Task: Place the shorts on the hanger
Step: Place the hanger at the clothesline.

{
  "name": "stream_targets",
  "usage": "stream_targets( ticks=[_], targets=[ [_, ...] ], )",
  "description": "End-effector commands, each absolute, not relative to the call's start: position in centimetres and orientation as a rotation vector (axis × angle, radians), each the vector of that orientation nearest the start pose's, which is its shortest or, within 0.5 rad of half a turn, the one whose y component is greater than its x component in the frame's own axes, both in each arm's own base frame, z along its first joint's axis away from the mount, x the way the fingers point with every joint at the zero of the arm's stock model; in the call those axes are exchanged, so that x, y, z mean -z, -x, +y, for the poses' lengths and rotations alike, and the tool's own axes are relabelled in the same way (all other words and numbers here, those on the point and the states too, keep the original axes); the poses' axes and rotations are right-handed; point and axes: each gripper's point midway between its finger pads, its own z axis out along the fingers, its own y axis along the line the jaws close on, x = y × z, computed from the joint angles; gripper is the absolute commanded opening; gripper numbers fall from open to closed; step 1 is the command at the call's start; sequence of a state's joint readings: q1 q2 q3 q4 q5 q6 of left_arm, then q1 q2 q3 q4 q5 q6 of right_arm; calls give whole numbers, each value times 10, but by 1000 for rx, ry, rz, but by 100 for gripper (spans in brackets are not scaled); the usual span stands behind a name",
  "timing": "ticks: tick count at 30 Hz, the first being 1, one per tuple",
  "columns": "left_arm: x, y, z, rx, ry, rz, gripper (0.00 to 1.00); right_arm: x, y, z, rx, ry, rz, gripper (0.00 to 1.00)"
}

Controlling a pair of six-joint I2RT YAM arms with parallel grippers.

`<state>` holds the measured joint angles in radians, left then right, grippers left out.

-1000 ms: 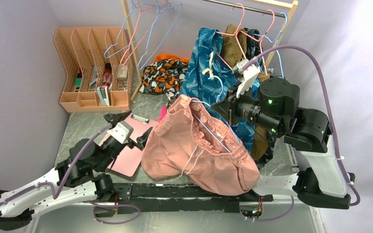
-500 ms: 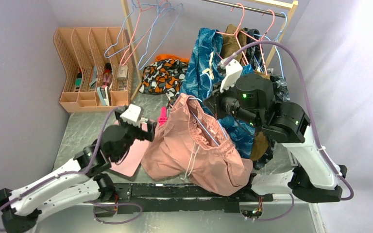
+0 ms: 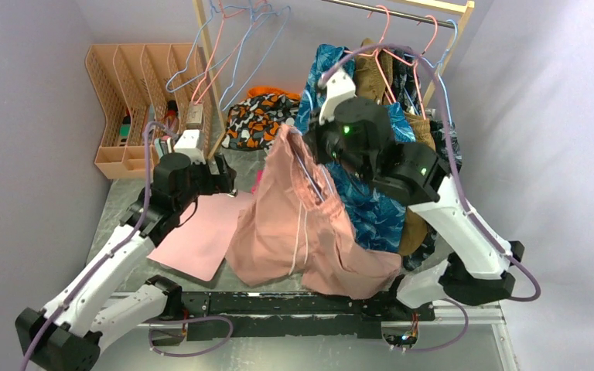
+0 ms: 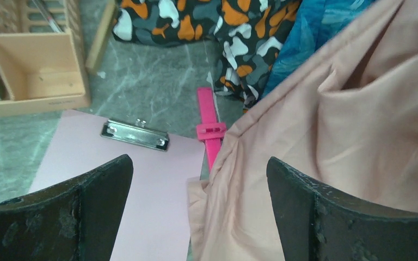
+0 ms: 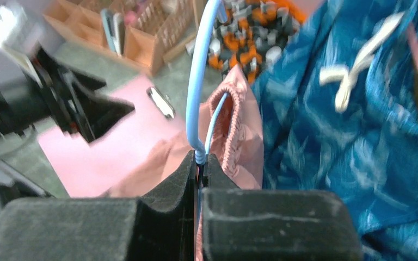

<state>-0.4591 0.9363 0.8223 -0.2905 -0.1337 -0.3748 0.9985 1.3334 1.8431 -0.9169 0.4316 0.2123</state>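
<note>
Dusty-pink fabric shorts (image 3: pixel 278 224) are hanging on the light-blue wire hanger (image 5: pixel 196 92), which the right end effector (image 5: pixel 201 160) is pinching. Left end effector (image 4: pixel 198 168) is gaping empty.

Top view: bright, even, diffuse light. The right wall (image 3: pixel 576 108) washes toward white at the upper right. Shadows are soft and faint; a weak one lies beneath the shorts (image 3: pixel 302 232) on the table (image 3: pixel 117 199). Focus is sharp throughout.

Left wrist view: evenly lit, clipboard (image 4: pixel 152 190) crisp. The left gripper (image 4: pixel 198 163) shows 2 dark, underexposed fingers (image 4: pixel 315 217).

Right wrist view: heavy motion blur. The organizer (image 5: pixel 136 32) and blue garment (image 5: pixel 348 136) are smeared; the hanger (image 5: pixel 198 81) wire stays legible.
</note>
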Motion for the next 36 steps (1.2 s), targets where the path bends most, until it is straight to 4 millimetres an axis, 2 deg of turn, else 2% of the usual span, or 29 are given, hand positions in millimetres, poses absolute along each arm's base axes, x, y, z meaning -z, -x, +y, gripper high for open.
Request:
stream_targets(
  ticks=[1, 5, 7, 9, 11, 16, 18, 20, 25, 27, 29, 34, 36],
  targets=[
    [-263, -289, -110, 319, 35, 1880, 96, -538, -235, 244, -543, 362, 1628, 0],
    [-275, -277, -83, 213, 71, 1812, 97, -597, -210, 232, -681, 370, 1499, 0],
    [-278, -272, -71, 178, 95, 1778, 97, -617, -196, 224, -752, 361, 1418, 0],
    [-276, -269, -66, 162, 107, 1762, 98, -627, -188, 217, -791, 352, 1361, 0],
    [-272, -268, -64, 153, 115, 1761, 98, -623, -191, 217, -763, 352, 1371, 0],
    [-258, -271, -59, 123, 152, 1781, 97, -586, -216, 228, -625, 371, 1492, 0],
    [-254, -270, -59, 120, 159, 1789, 97, -580, -223, 226, -581, 351, 1506, 0],
    [-251, -269, -57, 116, 168, 1793, 97, -591, -223, 218, -570, 323, 1480, 0],
    [-248, -266, -53, 104, 188, 1786, 97, -646, -196, 204, -732, 291, 1294, 0],
    [-249, -265, -50, 100, 199, 1777, 97, -651, -194, 203, -752, 273, 1270, 0],
    [-250, -265, -49, 95, 209, 1769, 97, -641, -203, 208, -718, 263, 1297, 0],
    [-250, -266, -52, 111, 203, 1773, 97, -598, -238, 232, -586, 253, 1388, 0],
    [-249, -266, -52, 109, 205, 1778, 97, -591, -249, 234, -546, 220, 1382, 0]
  ],
)
